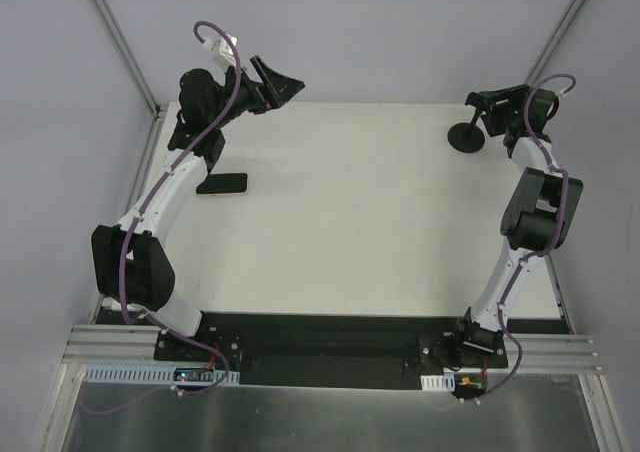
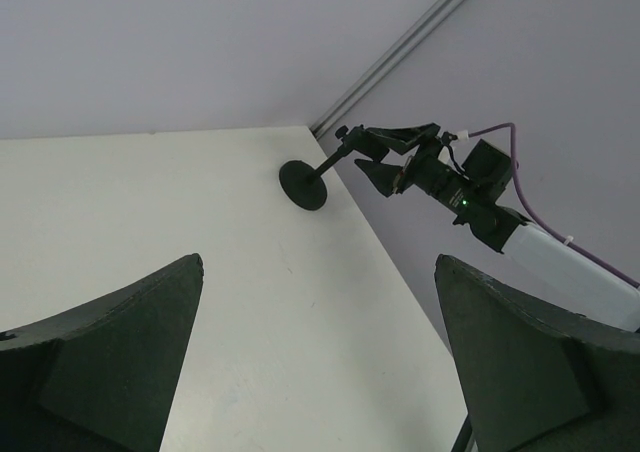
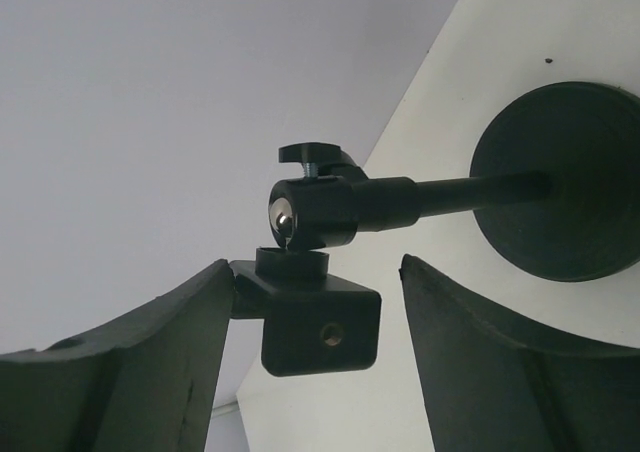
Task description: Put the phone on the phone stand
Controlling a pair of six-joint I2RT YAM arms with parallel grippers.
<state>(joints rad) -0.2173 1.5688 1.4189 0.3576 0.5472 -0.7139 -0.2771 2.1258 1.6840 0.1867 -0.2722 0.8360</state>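
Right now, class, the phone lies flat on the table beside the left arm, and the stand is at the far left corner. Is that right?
Not quite. The phone does lie flat on the table beside the left arm, but the stand is at the far right corner, near the right gripper. The top view shows it.

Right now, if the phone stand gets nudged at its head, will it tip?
Probably rocks rather than slides: the phone stand has a thin stem above its disc base. The wide flat disc likely rights small nudges. Its ball-jointed head may swivel.
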